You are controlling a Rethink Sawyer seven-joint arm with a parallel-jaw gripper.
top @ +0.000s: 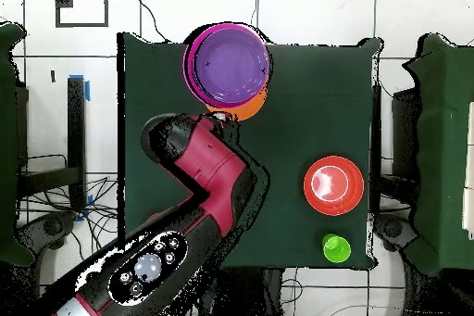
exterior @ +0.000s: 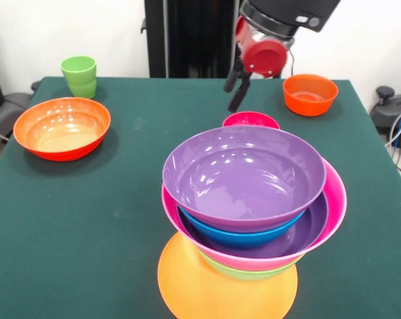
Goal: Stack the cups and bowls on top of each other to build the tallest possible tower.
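Observation:
The tower [exterior: 247,199] stands at the table's near edge. Its base is a large upturned orange bowl [exterior: 220,289], then a green sliver, a pink bowl [exterior: 333,199], a purple, a blue [exterior: 240,234] and a purple bowl [exterior: 243,173] on top. It also shows in the overhead view [top: 230,60]. A small magenta-red bowl [exterior: 250,120] sits just behind it. My gripper [exterior: 232,100] hangs above that bowl's far left side, open and empty. The light-green cup [exterior: 79,76] stands at the far left corner, also in the overhead view [top: 336,248].
A large red-orange bowl [exterior: 62,127] sits upright at the left, also in the overhead view [top: 331,185]. A smaller red-orange bowl [exterior: 310,94] sits at the far right. In the overhead view my arm [top: 208,183] covers the table's left part.

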